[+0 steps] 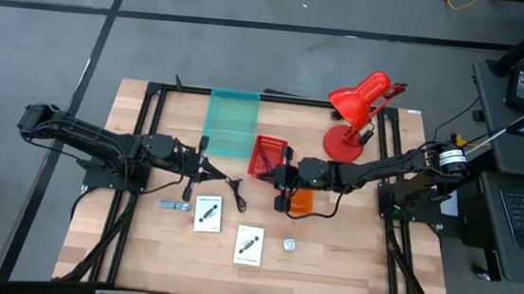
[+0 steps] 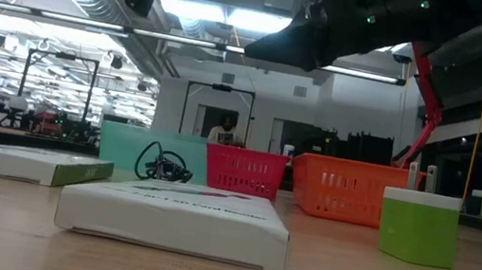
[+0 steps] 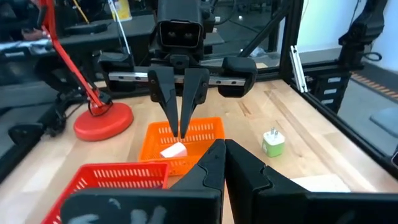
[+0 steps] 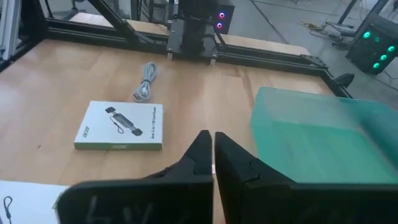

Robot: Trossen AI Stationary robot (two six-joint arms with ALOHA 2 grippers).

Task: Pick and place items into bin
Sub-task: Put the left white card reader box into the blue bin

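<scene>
Items for the bins lie mostly on the near half of the table: two white cards, one at (image 1: 208,212) and one at (image 1: 250,244), a black cable (image 1: 236,194) just beyond them, a pale cable piece (image 1: 176,205) to their left, and a small green-and-white plug (image 1: 289,246) to their right. One white piece (image 3: 173,150) lies inside the orange basket (image 1: 304,206).

The right gripper (image 3: 182,132) slants slightly downward over that basket, its fingers pressed together directly above the white piece. Whether the tips touch the piece cannot be told. This pose suits a delivery into the basket rather than a fresh pick.

The left gripper (image 3: 221,149) is level above the table's middle, left of the red basket (image 1: 267,147), with its fingers closed on nothing. It is probably waiting near the black cable so as not to cross the other arm.

A teal bin (image 1: 233,124) stands at the far side. The red lamp (image 1: 361,103) at far right is no part of the task.
</scene>
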